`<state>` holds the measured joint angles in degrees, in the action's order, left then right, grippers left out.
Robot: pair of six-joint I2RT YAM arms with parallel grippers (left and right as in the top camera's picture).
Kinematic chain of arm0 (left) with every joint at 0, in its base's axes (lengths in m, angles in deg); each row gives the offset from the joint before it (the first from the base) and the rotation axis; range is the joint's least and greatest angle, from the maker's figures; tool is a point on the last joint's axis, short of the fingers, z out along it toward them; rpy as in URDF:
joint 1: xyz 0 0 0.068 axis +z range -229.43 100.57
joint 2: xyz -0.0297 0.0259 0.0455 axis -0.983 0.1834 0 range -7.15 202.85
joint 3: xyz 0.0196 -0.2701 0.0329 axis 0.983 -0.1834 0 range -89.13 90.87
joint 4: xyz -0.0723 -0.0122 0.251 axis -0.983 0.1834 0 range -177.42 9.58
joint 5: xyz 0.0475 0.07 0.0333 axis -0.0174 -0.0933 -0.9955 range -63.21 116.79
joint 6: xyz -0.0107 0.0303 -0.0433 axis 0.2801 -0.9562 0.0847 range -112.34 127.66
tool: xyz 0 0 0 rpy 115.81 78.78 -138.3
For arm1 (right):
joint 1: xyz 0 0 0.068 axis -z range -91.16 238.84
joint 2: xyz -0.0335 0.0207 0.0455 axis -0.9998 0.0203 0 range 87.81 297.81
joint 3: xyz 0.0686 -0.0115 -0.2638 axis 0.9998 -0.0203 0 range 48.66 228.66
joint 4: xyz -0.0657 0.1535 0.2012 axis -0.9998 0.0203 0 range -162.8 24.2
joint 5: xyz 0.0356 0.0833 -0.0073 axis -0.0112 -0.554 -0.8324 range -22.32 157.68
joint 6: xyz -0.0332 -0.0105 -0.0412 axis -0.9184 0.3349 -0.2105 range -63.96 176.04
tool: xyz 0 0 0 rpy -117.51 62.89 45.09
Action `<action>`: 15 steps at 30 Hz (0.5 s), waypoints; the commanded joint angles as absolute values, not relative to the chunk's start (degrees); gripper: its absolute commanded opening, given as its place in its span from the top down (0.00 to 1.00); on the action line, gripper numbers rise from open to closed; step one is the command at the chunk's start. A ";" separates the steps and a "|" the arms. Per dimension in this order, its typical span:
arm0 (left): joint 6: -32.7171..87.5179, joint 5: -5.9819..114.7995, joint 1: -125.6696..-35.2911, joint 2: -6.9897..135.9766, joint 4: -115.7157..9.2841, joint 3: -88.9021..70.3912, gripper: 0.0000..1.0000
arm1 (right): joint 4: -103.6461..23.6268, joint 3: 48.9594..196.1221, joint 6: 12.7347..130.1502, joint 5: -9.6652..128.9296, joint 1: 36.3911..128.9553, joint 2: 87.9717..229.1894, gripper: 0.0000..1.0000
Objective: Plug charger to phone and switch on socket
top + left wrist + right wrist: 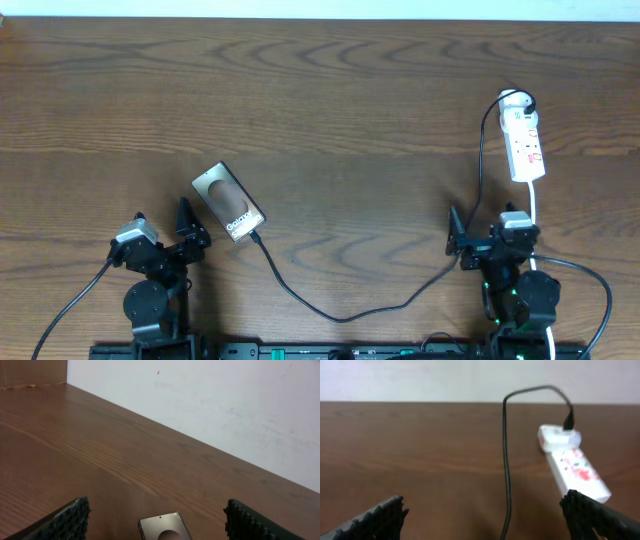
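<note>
The phone lies tilted on the wooden table at centre left; its top edge shows in the left wrist view. The charger cable runs from the phone's lower end, curves along the front and rises to the socket, a white power strip at the right; its plug tip touches the phone's lower end. In the right wrist view the cable arcs up to the socket. My left gripper is open just left of the phone. My right gripper is open below the socket.
The white cord of the power strip runs down toward my right arm. A pale wall stands behind the table's far edge. Bare wood table spans the back and middle.
</note>
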<state>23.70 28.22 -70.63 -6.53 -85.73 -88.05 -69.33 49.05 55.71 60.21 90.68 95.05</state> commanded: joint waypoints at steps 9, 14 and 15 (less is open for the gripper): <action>22.91 27.66 -70.39 -6.81 -83.19 -88.84 0.16 | -68.92 48.98 52.10 61.72 89.88 92.04 0.01; 22.91 27.66 -70.39 -6.81 -83.19 -88.84 0.16 | -68.92 48.98 52.12 61.72 89.85 91.64 0.01; 22.91 27.66 -70.39 -6.81 -83.19 -88.84 0.15 | -68.92 48.98 52.10 61.72 89.85 91.23 0.01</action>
<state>23.70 28.22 -70.63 -6.53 -85.75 -88.05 -69.20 49.05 52.84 61.09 90.68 92.45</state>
